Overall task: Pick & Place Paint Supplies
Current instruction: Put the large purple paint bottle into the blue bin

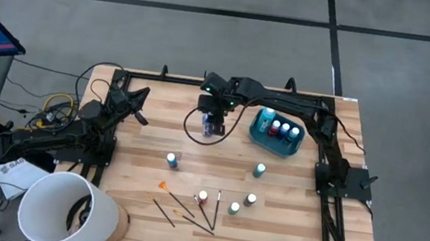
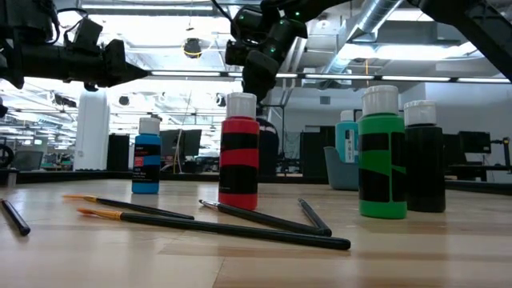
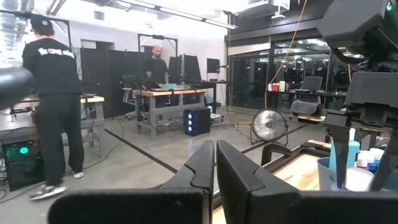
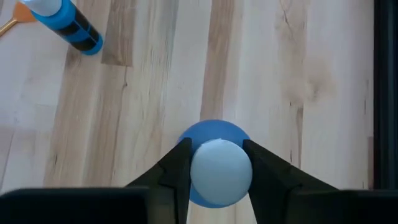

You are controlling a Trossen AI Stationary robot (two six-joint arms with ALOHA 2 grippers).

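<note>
The right gripper (image 4: 214, 171) stands over a blue paint bottle (image 4: 214, 163) just beside the teal tub (image 1: 275, 134), on the side toward the left arm, its fingers (image 4: 174, 174) flanking the white cap and looking to pinch it. To do this step well, I judge the grip should seat squarely on the cap, then lift straight up so the bottle does not tip, and clear the tub's wall before lowering among the 3 or so bottles already inside. The bottle is round, blue-bodied, with a smooth white cap, upright on the table (image 1: 146, 136). The left gripper (image 3: 214, 163) waits pressed together, far from the tub at the table's left end.
</note>
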